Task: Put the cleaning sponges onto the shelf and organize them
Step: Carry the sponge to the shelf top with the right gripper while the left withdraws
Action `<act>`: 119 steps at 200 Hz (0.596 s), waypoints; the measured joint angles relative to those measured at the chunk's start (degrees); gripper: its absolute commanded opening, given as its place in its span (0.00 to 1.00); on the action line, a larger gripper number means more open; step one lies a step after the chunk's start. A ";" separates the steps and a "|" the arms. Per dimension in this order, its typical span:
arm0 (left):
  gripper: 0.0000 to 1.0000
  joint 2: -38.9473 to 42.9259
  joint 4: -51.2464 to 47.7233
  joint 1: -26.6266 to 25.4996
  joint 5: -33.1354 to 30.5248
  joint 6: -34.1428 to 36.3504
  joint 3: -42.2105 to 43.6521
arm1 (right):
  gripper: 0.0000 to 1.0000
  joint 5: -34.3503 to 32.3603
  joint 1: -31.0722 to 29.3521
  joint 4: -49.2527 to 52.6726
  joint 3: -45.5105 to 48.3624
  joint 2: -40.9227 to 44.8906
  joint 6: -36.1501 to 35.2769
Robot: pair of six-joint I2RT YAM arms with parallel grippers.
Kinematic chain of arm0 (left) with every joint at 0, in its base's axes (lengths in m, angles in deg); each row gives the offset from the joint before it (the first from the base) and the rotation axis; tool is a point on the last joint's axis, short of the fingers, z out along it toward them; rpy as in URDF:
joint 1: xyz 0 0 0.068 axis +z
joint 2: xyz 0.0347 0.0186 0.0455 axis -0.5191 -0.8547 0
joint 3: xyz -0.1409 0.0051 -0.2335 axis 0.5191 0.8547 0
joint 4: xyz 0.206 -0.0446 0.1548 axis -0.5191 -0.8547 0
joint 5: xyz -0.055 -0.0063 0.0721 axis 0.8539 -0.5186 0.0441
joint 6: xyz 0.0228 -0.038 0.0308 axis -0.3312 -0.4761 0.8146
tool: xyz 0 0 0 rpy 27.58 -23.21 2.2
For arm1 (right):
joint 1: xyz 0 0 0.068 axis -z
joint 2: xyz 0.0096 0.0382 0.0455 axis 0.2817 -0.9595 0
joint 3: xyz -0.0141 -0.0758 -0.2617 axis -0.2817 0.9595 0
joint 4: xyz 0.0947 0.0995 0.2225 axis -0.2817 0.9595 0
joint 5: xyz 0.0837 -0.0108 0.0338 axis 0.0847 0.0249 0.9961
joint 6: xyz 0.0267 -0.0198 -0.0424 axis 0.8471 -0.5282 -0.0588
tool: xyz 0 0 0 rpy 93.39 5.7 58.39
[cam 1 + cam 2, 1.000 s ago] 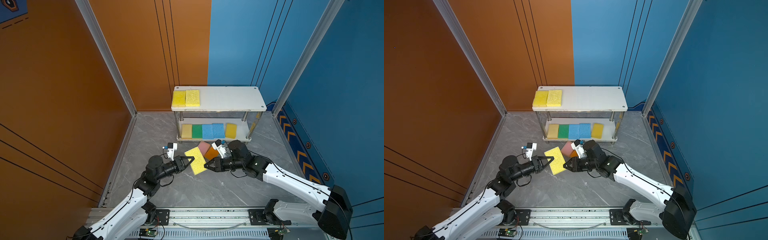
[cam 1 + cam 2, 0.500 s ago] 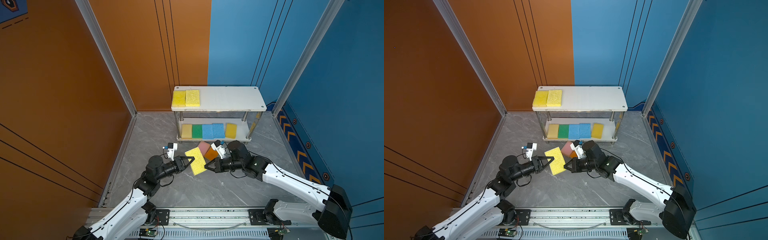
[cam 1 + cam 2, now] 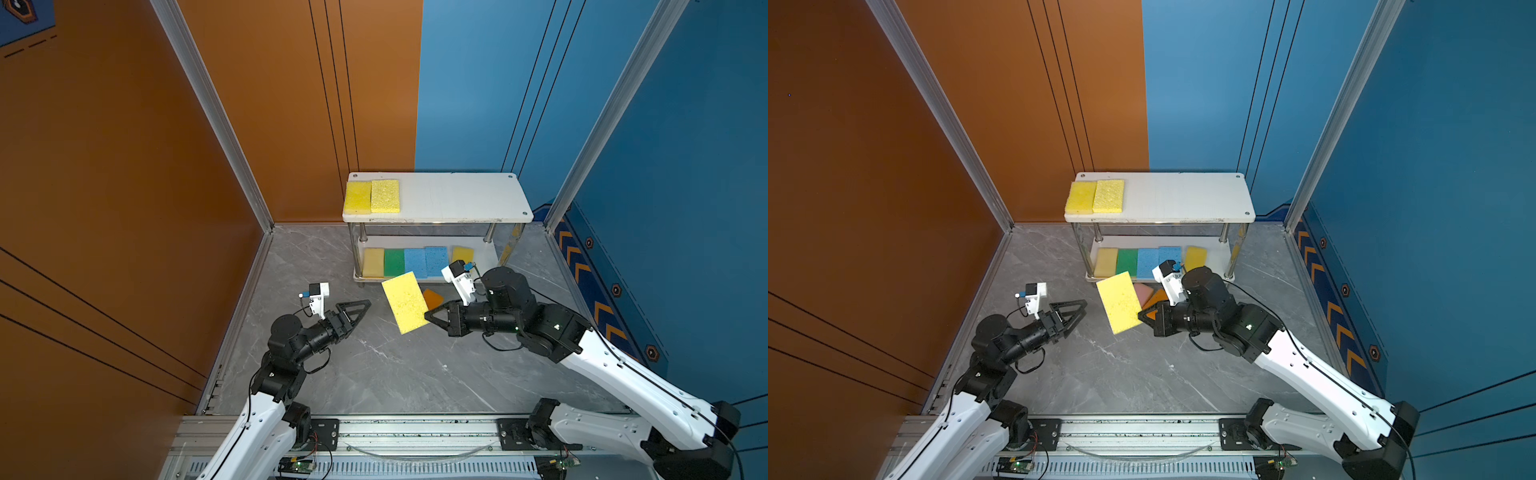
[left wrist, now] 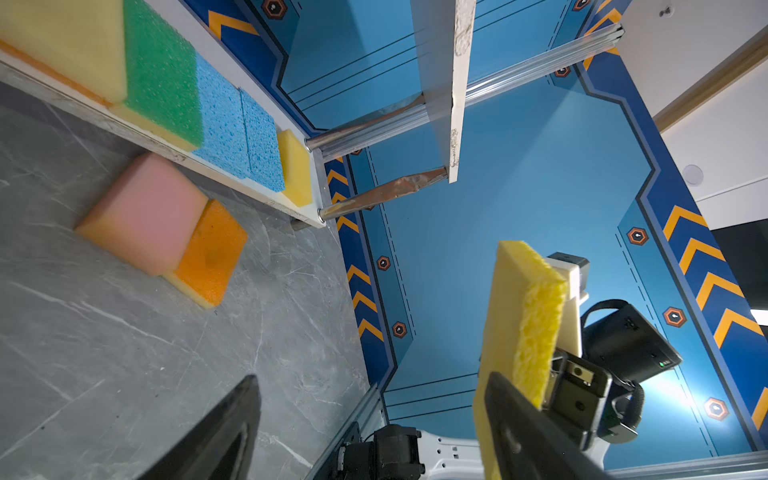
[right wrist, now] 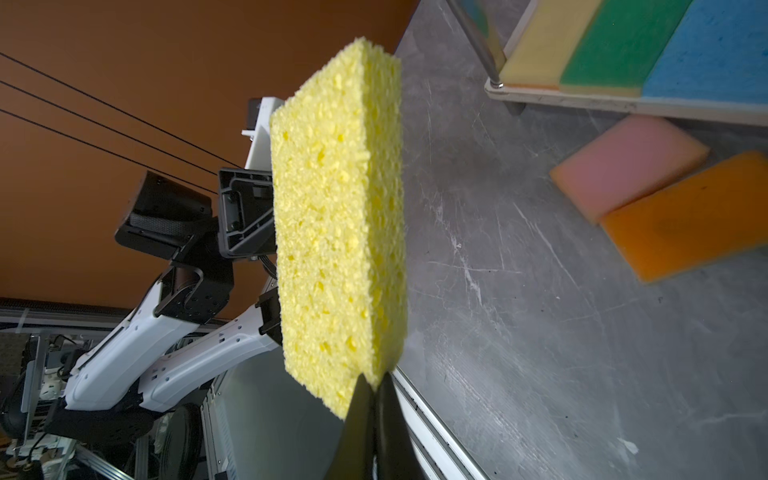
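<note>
The left arm (image 3: 291, 336) reaches low over the tabletop (image 3: 395, 374) toward the middle, its jaws spread wide and empty. Clear of them, a coarse-pored yellow sponge (image 3: 405, 301) hangs tilted in front of the shelf (image 3: 457, 199). The right arm (image 3: 540, 328) stretches leftward, its jaws clamped on the sponge's lower corner.

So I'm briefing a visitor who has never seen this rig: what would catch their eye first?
Probably the yellow sponge held in the air before the shelf, pinched near a corner by the shut right gripper, with the open, empty left gripper facing it. Then the colourful row of sponges on the lower tier, and the pink sponge and orange sponge lying on the floor in front.
</note>
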 measured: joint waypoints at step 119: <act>0.94 6.40 -20.98 2.89 0.35 8.59 -0.52 | 0.01 -12.28 12.74 6.12 -40.11 -20.44 -6.75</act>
